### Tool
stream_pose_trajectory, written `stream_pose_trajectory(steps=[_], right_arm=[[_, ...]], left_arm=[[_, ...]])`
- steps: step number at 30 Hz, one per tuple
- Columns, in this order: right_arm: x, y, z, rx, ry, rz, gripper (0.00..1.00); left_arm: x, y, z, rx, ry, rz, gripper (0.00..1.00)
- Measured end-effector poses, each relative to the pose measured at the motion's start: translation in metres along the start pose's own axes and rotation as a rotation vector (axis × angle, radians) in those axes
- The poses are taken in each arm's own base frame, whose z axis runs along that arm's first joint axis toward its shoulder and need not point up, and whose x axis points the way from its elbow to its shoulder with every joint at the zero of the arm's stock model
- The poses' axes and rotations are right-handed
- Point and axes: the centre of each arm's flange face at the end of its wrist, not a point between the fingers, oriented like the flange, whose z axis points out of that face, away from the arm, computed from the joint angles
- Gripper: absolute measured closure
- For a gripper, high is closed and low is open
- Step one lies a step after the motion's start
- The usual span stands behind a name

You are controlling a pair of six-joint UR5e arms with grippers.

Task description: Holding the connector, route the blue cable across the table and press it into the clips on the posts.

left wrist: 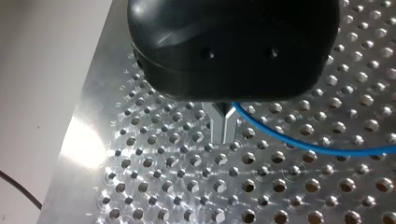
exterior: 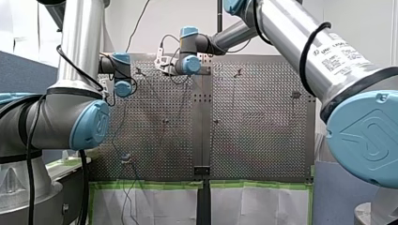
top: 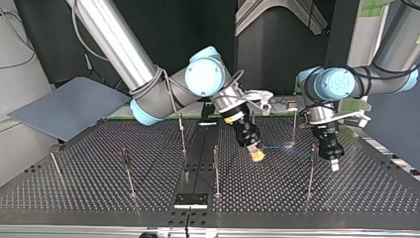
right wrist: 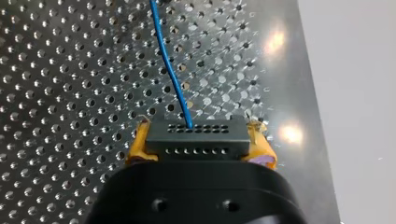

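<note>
A black connector [right wrist: 196,142] with rows of small holes sits between the yellow pads [right wrist: 139,145] of my right gripper [right wrist: 200,135], which is shut on it. The blue cable [right wrist: 169,60] leaves the connector and runs ahead over the perforated table [right wrist: 56,93]. In the top view my right gripper [top: 256,154] hangs low near the middle, and the blue cable [top: 280,147] stretches from it toward my left gripper [top: 333,162]. My left gripper [left wrist: 223,129] has its metal fingers shut on nothing, just beside the blue cable [left wrist: 303,148], just above the plate.
Several thin posts with clips stand on the table: one post [top: 182,131] by the centre strip, another post [top: 311,171] just in front of my left gripper, a third post [top: 128,171] further left. The table edge [left wrist: 79,140] runs close beside my left gripper.
</note>
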Motion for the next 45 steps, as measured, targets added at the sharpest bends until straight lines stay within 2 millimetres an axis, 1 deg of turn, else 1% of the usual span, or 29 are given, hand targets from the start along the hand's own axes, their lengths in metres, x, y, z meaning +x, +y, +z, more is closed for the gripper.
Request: stream_pose_trajectory(steps=[15,16,17,18,20,21,22,25,26,27,28,29,30,31,32,33,34,40,45], right_arm=[[0.001,0.03,0.005,-0.039,0.002,-0.005,1.0],[0.001,0.031,0.005,-0.04,0.003,-0.006,1.0],[0.002,0.033,0.005,-0.042,0.004,-0.008,1.0],[0.003,0.035,0.006,-0.044,0.005,-0.009,1.0],[0.004,0.038,0.006,-0.048,0.007,-0.011,1.0],[0.005,0.039,0.006,-0.049,0.008,-0.011,1.0],[0.005,0.04,0.007,-0.05,0.009,-0.012,1.0],[0.007,0.043,0.007,-0.052,0.01,-0.016,1.0],[0.008,0.043,0.007,-0.053,0.011,-0.018,1.0],[0.008,0.044,0.007,-0.053,0.011,-0.019,1.0],[0.008,0.044,0.007,-0.054,0.011,-0.02,1.0],[0.008,0.044,0.007,-0.054,0.011,-0.022,1.0],[0.008,0.044,0.008,-0.054,0.011,-0.024,1.0],[0.008,0.044,0.007,-0.054,0.01,-0.025,1.0],[0.008,0.044,0.007,-0.053,0.01,-0.027,1.0],[0.008,0.043,0.007,-0.052,0.01,-0.028,1.0],[0.008,0.043,0.007,-0.052,0.009,-0.029,1.0],[0.008,0.042,0.007,-0.048,0.006,-0.033,1.0],[0.007,0.045,0.007,-0.052,-0.001,-0.033,1.0]], left_arm=[[0.003,0.003,-0.002,-0.019,0.025,-0.014,1.0],[0.003,0.003,-0.003,-0.021,0.031,-0.019,0.91],[0.003,0.004,-0.004,-0.025,0.04,-0.023,0.74],[0.003,0.004,-0.005,-0.03,0.046,-0.025,0.74],[0.001,0.006,-0.007,-0.045,0.057,-0.028,0.52],[0.0,0.006,-0.008,-0.053,0.062,-0.029,0.52],[0.0,0.007,-0.009,-0.06,0.067,-0.03,0.49],[-0.001,0.01,-0.011,-0.086,0.082,-0.038,0.49],[-0.001,0.01,-0.012,-0.093,0.089,-0.04,0.45],[-0.002,0.011,-0.013,-0.098,0.093,-0.041,0.45],[-0.002,0.011,-0.014,-0.1,0.098,-0.041,0.42],[-0.003,0.012,-0.015,-0.103,0.103,-0.042,0.35],[-0.004,0.012,-0.016,-0.105,0.107,-0.042,0.35],[-0.005,0.012,-0.017,-0.107,0.111,-0.041,0.22],[-0.008,0.012,-0.018,-0.11,0.115,-0.04,0.13],[-0.01,0.012,-0.019,-0.113,0.118,-0.039,0.13],[-0.013,0.012,-0.021,-0.116,0.121,-0.039,0.01],[-0.023,0.018,-0.039,-0.157,0.15,-0.047,0.01],[-0.028,0.024,-0.06,-0.196,0.179,-0.067,0.01]])
